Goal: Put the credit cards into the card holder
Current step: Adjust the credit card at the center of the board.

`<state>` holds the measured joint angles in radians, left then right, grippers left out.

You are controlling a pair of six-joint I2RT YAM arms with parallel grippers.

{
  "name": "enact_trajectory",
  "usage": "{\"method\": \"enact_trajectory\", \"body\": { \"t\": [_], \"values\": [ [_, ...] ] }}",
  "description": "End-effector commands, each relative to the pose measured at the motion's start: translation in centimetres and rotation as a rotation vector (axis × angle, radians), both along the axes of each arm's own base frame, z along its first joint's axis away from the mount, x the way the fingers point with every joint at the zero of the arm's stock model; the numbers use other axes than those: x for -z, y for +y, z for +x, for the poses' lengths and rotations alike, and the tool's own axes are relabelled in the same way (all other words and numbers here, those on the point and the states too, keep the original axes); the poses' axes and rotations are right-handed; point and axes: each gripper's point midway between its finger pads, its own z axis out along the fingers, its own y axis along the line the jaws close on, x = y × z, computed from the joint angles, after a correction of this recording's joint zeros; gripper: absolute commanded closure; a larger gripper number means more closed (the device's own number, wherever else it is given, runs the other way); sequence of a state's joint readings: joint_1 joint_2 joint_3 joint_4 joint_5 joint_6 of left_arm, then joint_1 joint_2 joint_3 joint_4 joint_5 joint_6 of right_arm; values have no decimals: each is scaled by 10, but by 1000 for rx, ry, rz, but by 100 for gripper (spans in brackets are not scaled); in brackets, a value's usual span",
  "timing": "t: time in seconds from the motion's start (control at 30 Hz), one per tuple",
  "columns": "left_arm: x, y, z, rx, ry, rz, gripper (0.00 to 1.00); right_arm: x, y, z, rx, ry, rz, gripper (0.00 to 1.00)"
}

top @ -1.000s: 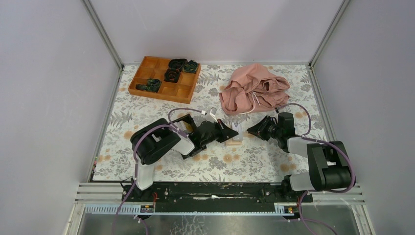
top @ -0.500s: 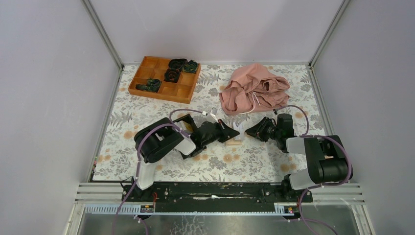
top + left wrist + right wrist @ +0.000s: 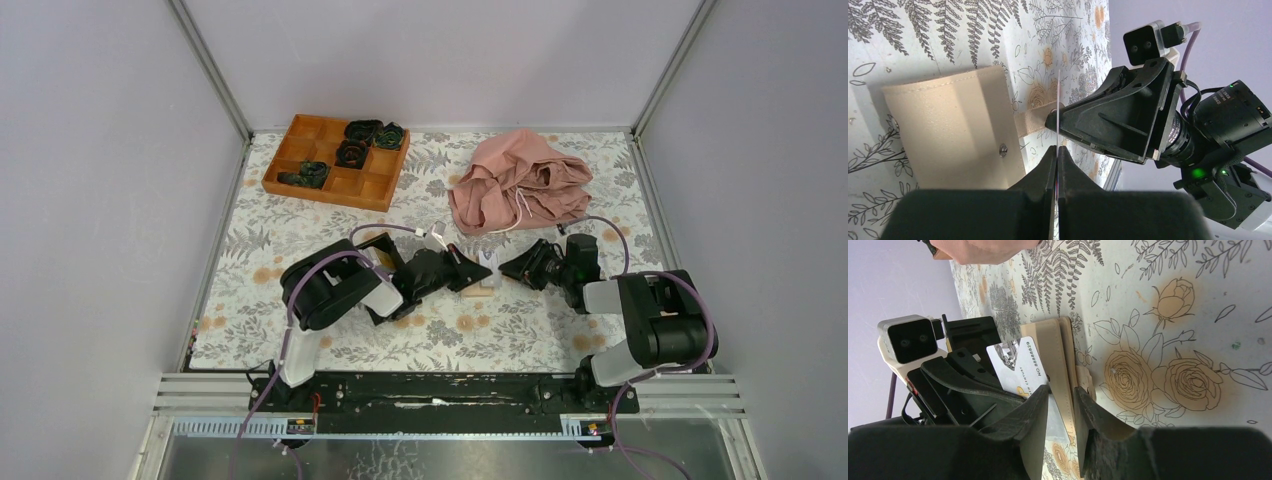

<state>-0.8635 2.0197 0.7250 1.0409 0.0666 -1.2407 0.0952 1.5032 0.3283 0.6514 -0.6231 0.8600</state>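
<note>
Pinching a white credit card [image 3: 1020, 367] flat between pressed-together fingers, the left pincer [image 3: 1057, 152] holds it just beside the tan card holder [image 3: 948, 135]; whether the card touches it cannot be told. The holder rests on the floral surface [image 3: 300, 225], midway between its left and right edges. The right pincer [image 3: 1061, 395] faces the left one, its fingers apart on either side of the holder's edge; whether they press it cannot be told. A compartment tray [image 3: 335, 162] sits at the far left corner and a pink cloth [image 3: 520, 190] along the far edge.
</note>
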Motion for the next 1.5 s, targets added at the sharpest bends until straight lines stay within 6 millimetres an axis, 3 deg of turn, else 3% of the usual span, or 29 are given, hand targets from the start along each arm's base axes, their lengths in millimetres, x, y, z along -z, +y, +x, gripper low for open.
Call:
{"method": "enact_trajectory", "body": {
  "t": [0.0, 0.4, 0.57, 0.73, 1.03, 1.47],
  "values": [
    [-21, -11, 4, 13, -43, -77, 100, -8, 4, 2, -20, -40, 38, 67],
    [-18, -20, 1, 52, -19, -99, 100, -12, 10, 1, -43, -56, 103, 66],
    [-17, -22, -1, 70, -17, -98, 100, -14, 11, 1, -39, -59, 137, 79],
    [-16, -19, -1, 67, -25, -71, 76, -16, 11, 1, -34, -65, 162, 99],
    [-15, -12, -3, 63, -36, -33, 54, -26, 11, 2, -27, -89, 193, 100],
    [-12, 17, -3, 22, -60, 69, 48, -21, 1, 6, 19, -105, 157, 100]
  ]
}}
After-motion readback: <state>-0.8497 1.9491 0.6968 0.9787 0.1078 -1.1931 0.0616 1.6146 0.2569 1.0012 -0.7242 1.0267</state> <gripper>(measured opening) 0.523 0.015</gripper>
